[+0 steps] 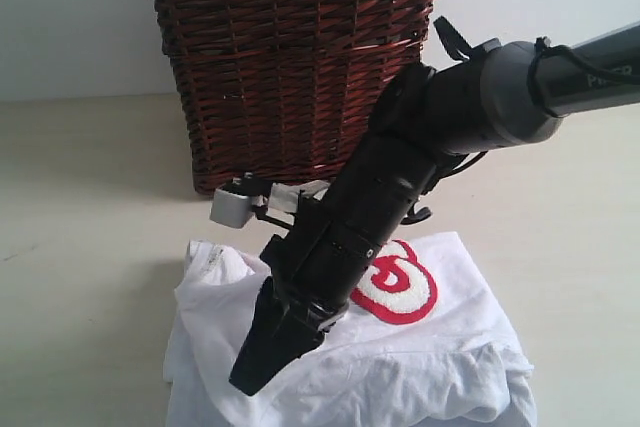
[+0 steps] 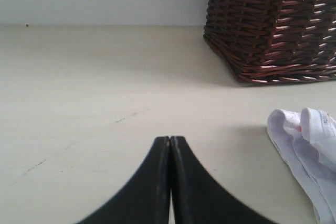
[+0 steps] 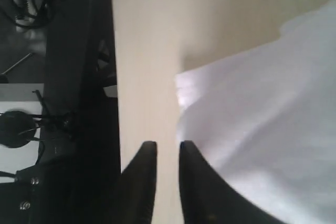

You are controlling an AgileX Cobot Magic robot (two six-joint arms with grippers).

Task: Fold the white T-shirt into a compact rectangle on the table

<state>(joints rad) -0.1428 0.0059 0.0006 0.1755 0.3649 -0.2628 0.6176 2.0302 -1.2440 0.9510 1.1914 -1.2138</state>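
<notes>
We see the shirt (image 1: 430, 357) crumpled on the bench (image 1: 80, 197), lower middle of the exterior frame. The right hand (image 3: 164, 148), above it, is slightly parted and empty. The left hand (image 2: 169, 140) is closed, empty.

The exterior camera looks from close by and slightly above across the table (image 1: 80, 197), facing the brown wicker basket (image 1: 290, 67) and the wall. The left wrist camera skims low past the left claw (image 2: 170, 142) toward that basket. The right wrist camera looks steeply down past the right claw (image 3: 164, 150). All three catch the white T-shirt (image 1: 430, 367).
</notes>
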